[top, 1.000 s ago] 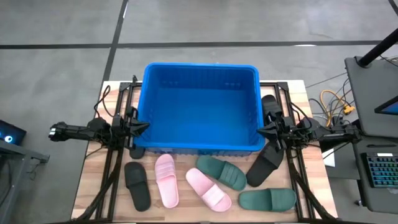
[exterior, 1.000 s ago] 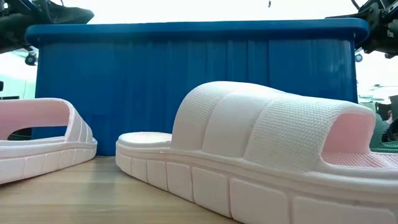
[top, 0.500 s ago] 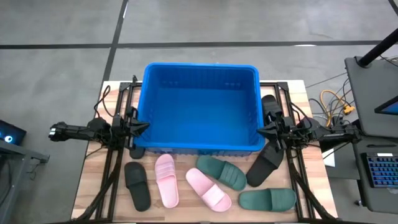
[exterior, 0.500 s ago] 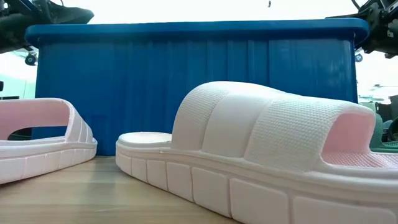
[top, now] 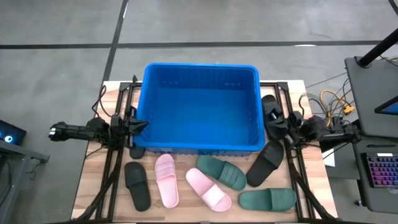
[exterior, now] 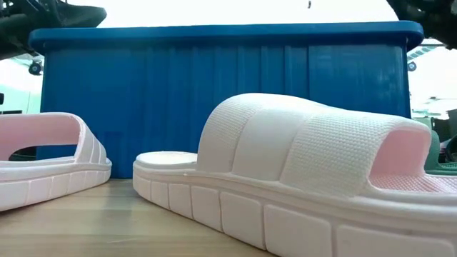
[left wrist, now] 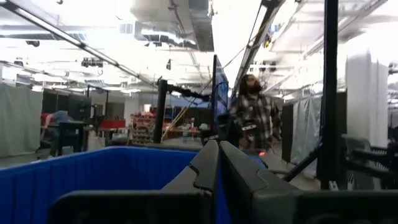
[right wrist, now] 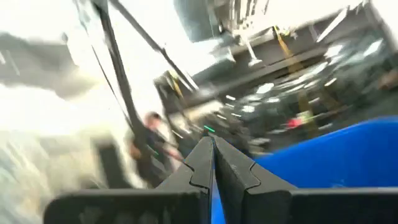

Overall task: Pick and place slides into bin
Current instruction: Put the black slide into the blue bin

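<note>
The large bright blue rectangular plastic bin (top: 201,107) lies with its long axis across the wooden table (top: 292,90). Foam slides (top: 211,189) lie before it, pointing variously. The left gripper (top: 142,126) and right gripper (top: 271,124) flank it, fingers together, empty.

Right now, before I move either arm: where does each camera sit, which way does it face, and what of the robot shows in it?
High view: overhead, looking straight down on the bin, the slides, left gripper and right gripper.
Low view: at tabletop height, looking across a pink slide to the bin's wall; arm parts at the top corners.
Left wrist view: over the bin rim into the room, a person beyond; shut fingers in front.
Right wrist view: blurred, shut fingers, bin wall.
Shared: all four show the bin.
</note>
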### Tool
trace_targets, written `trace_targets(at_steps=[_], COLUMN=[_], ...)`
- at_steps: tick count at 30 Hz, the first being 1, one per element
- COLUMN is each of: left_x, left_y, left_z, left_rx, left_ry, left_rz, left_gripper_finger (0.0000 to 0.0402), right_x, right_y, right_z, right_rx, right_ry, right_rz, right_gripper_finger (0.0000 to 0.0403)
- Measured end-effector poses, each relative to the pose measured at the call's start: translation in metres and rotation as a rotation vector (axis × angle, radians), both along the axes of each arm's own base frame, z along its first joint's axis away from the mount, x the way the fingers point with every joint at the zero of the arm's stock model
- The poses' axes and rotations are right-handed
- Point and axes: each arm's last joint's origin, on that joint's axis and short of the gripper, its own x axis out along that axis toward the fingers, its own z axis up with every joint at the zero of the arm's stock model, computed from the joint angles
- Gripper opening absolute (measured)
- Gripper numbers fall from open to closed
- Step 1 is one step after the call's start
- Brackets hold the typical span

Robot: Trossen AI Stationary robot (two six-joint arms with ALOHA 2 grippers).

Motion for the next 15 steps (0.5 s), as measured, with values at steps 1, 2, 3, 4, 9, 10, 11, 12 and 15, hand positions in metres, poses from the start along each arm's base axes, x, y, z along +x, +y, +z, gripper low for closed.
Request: trace_targets(at_steps=[1, 2, 3, 4, 9, 10, 11, 12, 15], left_x=[0.0, -0.001, -0.001, -0.002, -0.007, -0.007, -0.008, -0.009, -0.012], left_y=[0.0, 0.0, 0.0, 0.0, 0.002, 0.003, 0.003, 0.004, 0.004], left_z=[0.0, 0.001, 0.003, 0.006, 0.018, 0.019, 0.023, 0.028, 0.045], left_rx=[-0.022, -0.041, -0.054, -0.059, -0.109, -0.139, -0.153, -0.159, -0.161], left_ry=[-0.003, -0.016, -0.042, -0.075, -0.194, -0.196, -0.202, -0.22, -0.268], left_rz=[-0.009, -0.015, -0.017, -0.016, 0.003, 0.021, 0.036, 0.045, 0.049], left_gripper_finger=[0.0001, 0.0001, 0.0001, 0.0001, 0.0002, 0.0005, 0.0008, 0.0013, 0.003], right_x=[-0.001, -0.002, -0.002, -0.003, -0.007, -0.008, -0.009, -0.01, -0.013], right_y=[-0.001, -0.002, -0.003, -0.004, -0.006, -0.007, -0.007, -0.007, -0.007], right_z=[0.002, 0.003, 0.003, 0.004, 0.018, 0.023, 0.029, 0.035, 0.06], right_rx=[0.074, 0.129, 0.163, 0.176, 0.249, 0.275, 0.283, 0.283, 0.24], right_ry=[-0.017, -0.029, -0.042, -0.049, -0.088, -0.098, -0.107, -0.115, -0.14], right_rz=[0.006, -0.003, -0.024, -0.04, -0.09, -0.086, -0.085, -0.086, -0.109], right_gripper_finger=[0.0009, 0.0009, 0.0009, 0.0009, 0.0009, 0.001, 0.0012, 0.0015, 0.0033])
